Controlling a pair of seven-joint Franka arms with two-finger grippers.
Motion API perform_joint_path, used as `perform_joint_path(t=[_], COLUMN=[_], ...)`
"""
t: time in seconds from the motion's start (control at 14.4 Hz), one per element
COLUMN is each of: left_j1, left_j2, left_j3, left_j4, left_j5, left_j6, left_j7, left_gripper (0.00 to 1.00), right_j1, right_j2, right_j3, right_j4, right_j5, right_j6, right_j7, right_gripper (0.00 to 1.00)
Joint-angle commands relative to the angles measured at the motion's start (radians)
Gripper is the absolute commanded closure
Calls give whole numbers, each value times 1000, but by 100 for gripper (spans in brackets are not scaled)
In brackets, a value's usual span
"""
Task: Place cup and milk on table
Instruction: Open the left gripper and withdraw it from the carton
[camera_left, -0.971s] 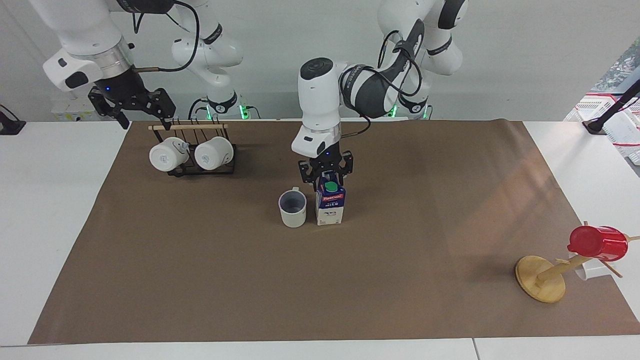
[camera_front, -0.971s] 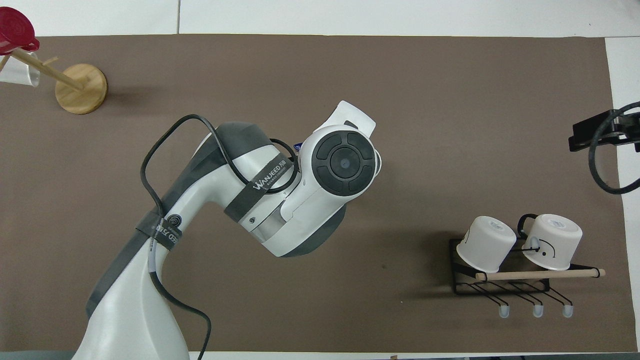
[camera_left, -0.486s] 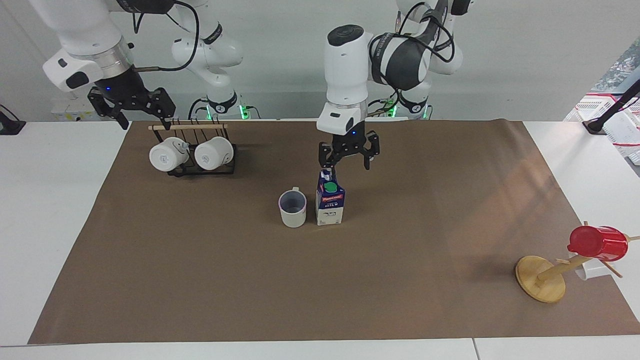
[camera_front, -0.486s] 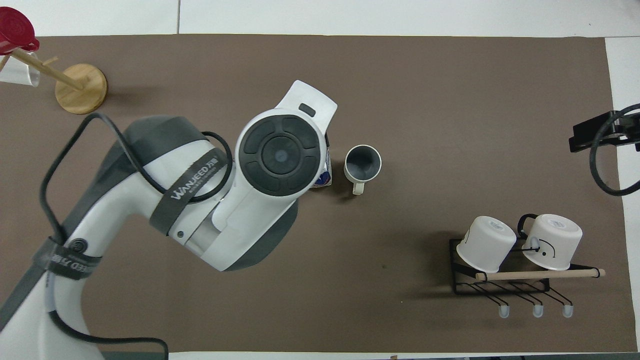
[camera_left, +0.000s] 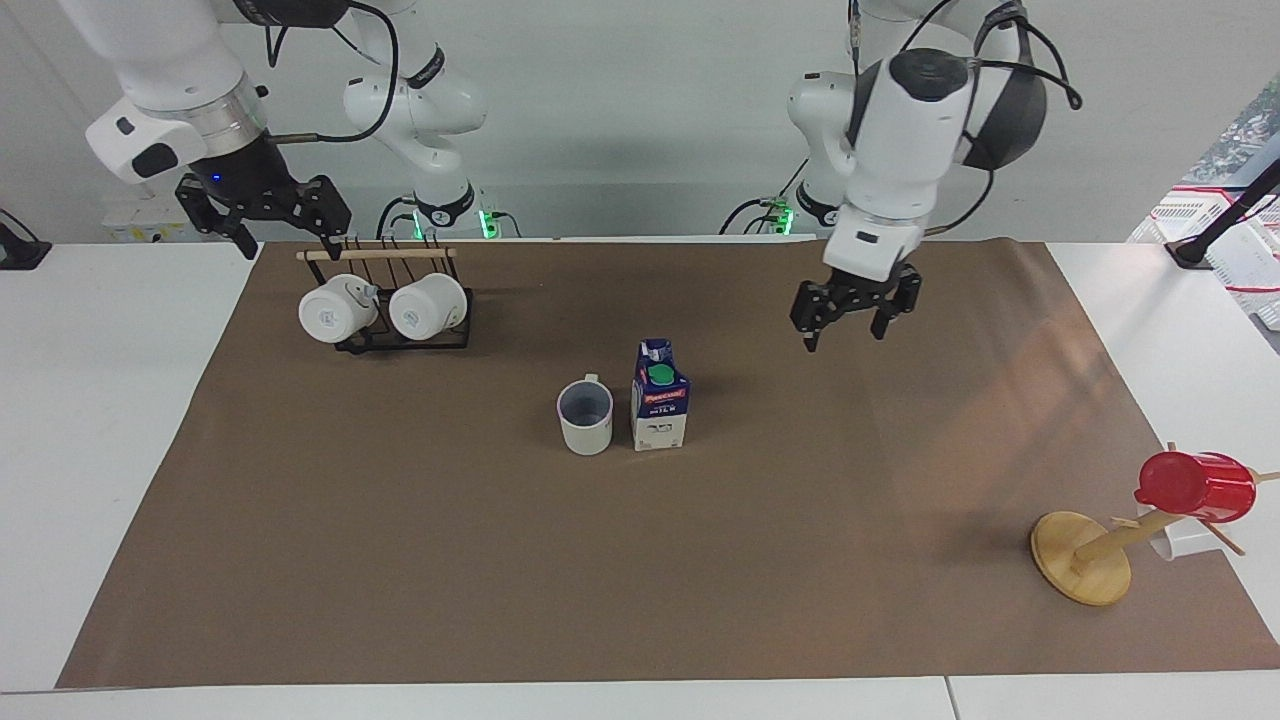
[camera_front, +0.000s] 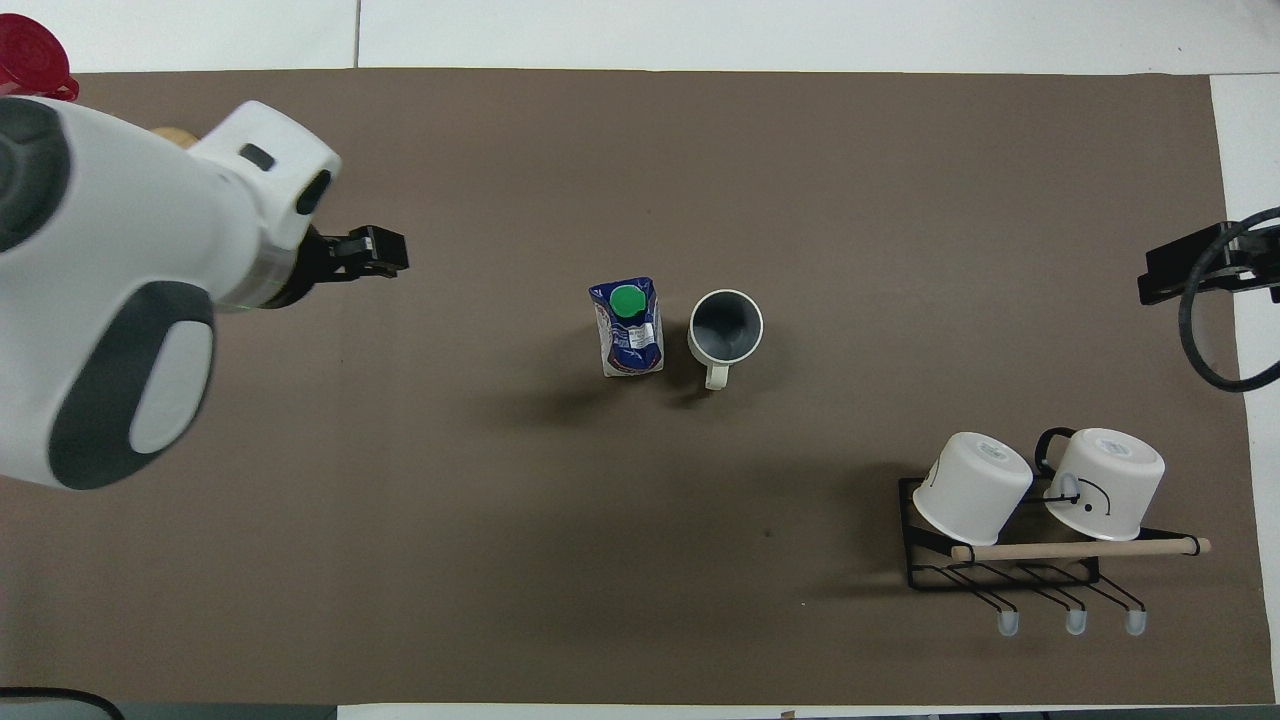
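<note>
The milk carton stands upright on the brown sheet of the table, near its middle. The cup stands upright right beside it, toward the right arm's end, a small gap between them. Both also show in the overhead view, the milk and the cup with its handle turned toward the robots. My left gripper is open and empty, raised over the bare sheet toward the left arm's end, apart from the milk. My right gripper is open and empty raised off to the side of the mug rack, waiting.
A black wire rack holds two white mugs near the robots at the right arm's end. A wooden mug tree with a red cup stands at the left arm's end, far from the robots.
My left gripper has lifted off the top of the milk and swung away toward the left arm's end. The milk and the cup have stayed in place. The right arm has not moved.
</note>
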Motion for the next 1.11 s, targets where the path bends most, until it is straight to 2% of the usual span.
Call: perform_joint_path(t=[0.0, 0.21, 0.49, 1.04], left_j1=[90, 176, 239, 250], left_j2=[-30, -25, 19, -2], left_j3=[-4, -3, -1, 5], left_j4=[31, 128, 265, 227], left_j5=[-36, -39, -63, -65], left_j6=[-99, -223, -363, -383], left_j7=[148, 277, 309, 354], left_gripper=[0, 0, 0, 0], right_j1=[-5, -5, -5, -5], right_j2=[4, 4, 4, 2], right_j3=[5, 5, 5, 5], right_j4=[12, 12, 12, 6], right_j5=[-13, -11, -8, -5], right_j6=[-9, -9, -9, -9], right_j7=[-18, -18, -15, -15], right_gripper=[0, 0, 0, 0])
